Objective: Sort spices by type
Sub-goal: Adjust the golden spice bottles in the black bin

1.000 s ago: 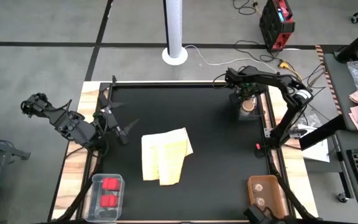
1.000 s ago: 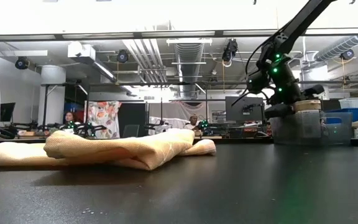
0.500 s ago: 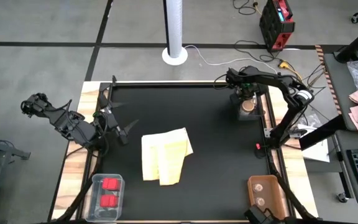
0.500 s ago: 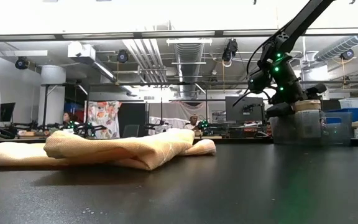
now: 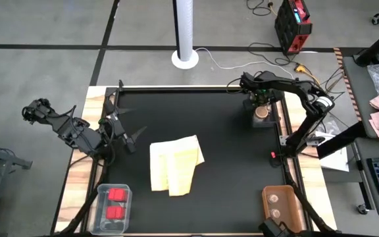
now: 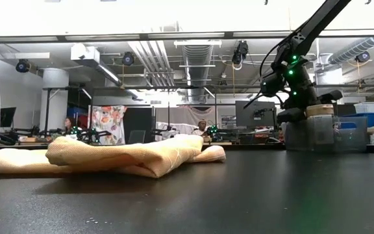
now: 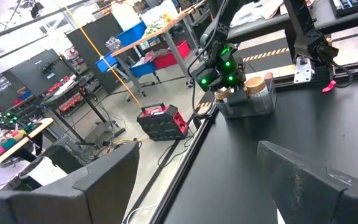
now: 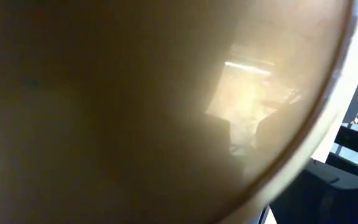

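The right gripper [image 5: 260, 105] has lifted slightly off the tan-topped jar [image 5: 262, 112], now seated in the clear bin [image 6: 317, 133] at the worktop's far right corner; its jaws' spread cannot be told. That jar looks sorted. The left gripper [image 5: 131, 137] waits wide open near the yellow cloth [image 5: 175, 164].

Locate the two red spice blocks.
In the high view, the red blocks sit in a clear tray at the table's near-left corner, below the left gripper, left of the yellow cloth.
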Available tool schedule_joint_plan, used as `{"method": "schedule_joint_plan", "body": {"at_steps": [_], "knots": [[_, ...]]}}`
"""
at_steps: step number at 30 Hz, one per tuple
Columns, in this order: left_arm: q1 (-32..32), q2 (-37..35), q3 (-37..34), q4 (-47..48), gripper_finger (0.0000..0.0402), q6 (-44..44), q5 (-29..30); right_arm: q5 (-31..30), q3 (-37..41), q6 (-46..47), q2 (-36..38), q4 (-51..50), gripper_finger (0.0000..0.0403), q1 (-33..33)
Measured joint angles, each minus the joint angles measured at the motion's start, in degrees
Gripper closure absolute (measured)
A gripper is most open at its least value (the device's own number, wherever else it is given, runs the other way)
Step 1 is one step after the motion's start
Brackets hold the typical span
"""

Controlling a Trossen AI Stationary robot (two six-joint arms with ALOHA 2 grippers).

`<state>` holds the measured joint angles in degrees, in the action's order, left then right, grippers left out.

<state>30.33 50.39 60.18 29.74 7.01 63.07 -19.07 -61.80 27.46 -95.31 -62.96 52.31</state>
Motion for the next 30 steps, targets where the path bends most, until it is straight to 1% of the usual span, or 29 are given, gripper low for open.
{"method": "schedule_joint_plan", "body": {"at_steps": [5,8,12,18,23,30], "knots": [[0.00,0.00,0.00,0.00,0.0091,-0.02,0.00,0.33,0.26,0.44,-0.04,-0.35,0.0087,-0.02],[0.02,0.00,0.00,0.02,0.0091,-0.02,-0.02,2.10,0.33,-0.79,0.17,-0.23,0.0077,0.03],[0.00,0.00,0.00,0.02,0.0091,-0.02,-0.02,2.12,0.27,-0.90,1.77,-0.83,0.0073,0.02],[0.02,0.00,0.00,0.03,0.0091,-0.02,-0.01,6.16,0.47,-1.62,4.45,-2.13,0.0091,0.20],[0.00,0.00,0.00,0.02,0.0091,-0.02,0.00,5.92,0.43,-1.49,5.31,-2.38,0.0108,0.20],[0.00,0.00,0.00,0.02,0.0091,-0.04,0.00,3.91,0.37,-0.48,5.12,-1.07,0.0123,0.20]]}}
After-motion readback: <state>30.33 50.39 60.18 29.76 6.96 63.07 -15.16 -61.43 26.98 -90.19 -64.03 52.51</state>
